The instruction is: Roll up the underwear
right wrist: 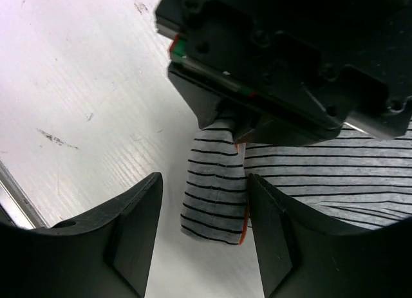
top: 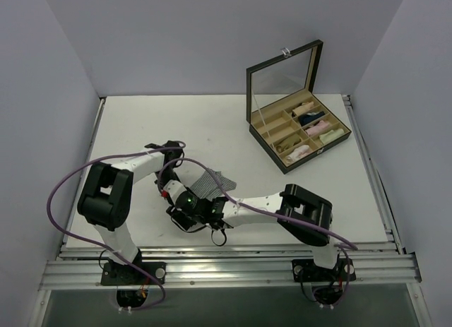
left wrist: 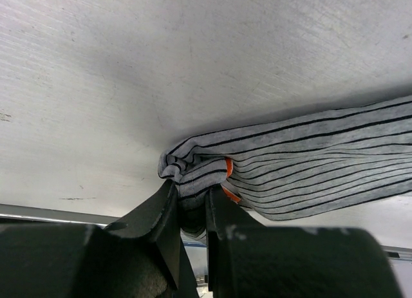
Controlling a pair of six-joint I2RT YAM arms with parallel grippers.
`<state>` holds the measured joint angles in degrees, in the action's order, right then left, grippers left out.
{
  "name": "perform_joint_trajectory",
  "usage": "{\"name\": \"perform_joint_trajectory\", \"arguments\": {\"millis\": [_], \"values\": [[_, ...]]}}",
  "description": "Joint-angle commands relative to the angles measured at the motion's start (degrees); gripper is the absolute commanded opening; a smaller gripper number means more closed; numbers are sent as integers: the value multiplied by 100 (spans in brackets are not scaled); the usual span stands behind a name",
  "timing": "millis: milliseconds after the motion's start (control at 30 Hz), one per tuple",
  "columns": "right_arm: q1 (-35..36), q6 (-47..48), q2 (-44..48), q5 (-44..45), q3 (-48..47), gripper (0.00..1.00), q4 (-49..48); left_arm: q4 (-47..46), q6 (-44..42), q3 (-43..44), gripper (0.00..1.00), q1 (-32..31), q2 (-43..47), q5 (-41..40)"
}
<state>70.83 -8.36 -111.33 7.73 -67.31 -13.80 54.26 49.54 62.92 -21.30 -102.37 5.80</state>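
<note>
Grey pinstriped cloth, the underwear (top: 214,179), lies on the white bench (top: 212,122) toward its near middle. It is well apart from the compartment box (top: 296,133) at the far right. In the top view you will find both arms converging on the garment's near-left end. The crowding there is too tight to judge any grip.

Left wrist view: the left claw (left wrist: 192,201) is nearly closed and pinches a bunched corner of the garment, with the reddish waistband edge (left wrist: 228,167) showing at the pinch. From that pinch the cloth's long axis runs off to the view's right, low over the bench.

Right wrist view: the right claw (right wrist: 205,201) stands about half open and grips nothing. A narrow folded end of the garment lies under the left claw's pinch and points down between the right claw's fingers. The left-hand finger (right wrist: 138,221) is clear of the cloth. The other sits just beside its edge, and you cannot confirm contact.

Assessment: the coming move turns on that folded end lying between the right claw's fingers, with the garment's bulk trailing to the right. The right claw is better placed to take it.
</note>
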Motion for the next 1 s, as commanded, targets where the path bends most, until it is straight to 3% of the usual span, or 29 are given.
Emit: {"name": "perform_joint_trajectory", "arguments": {"millis": [0,433,467,600,633,767,800,967], "values": [[142,45,-12,466,-54,50,-140,225,108,81,2,-50,-169,-114],[379,-43,-618,1222,-239,40,-114,269,161,10,2,-50,-249,-123],[379,-43,-644,1266,-274,38,-114,269,161,2,2,-50,-249,-123],[335,-121,-724,1101,-248,4,-122,330,91,45,2,-50,-223,-88],[292,-183,-645,908,-161,2,-175,374,56,132,4,-41,-179,-106],[-33,-867,-267,-295,603,0,-737,366,-67,291,29,283,269,-167],[-191,-1052,-223,-524,909,0,-990,331,-102,300,40,528,487,-132],[-429,-1729,-178,-1597,1483,0,-1607,-46,-234,186,52,891,1104,-45]]}}
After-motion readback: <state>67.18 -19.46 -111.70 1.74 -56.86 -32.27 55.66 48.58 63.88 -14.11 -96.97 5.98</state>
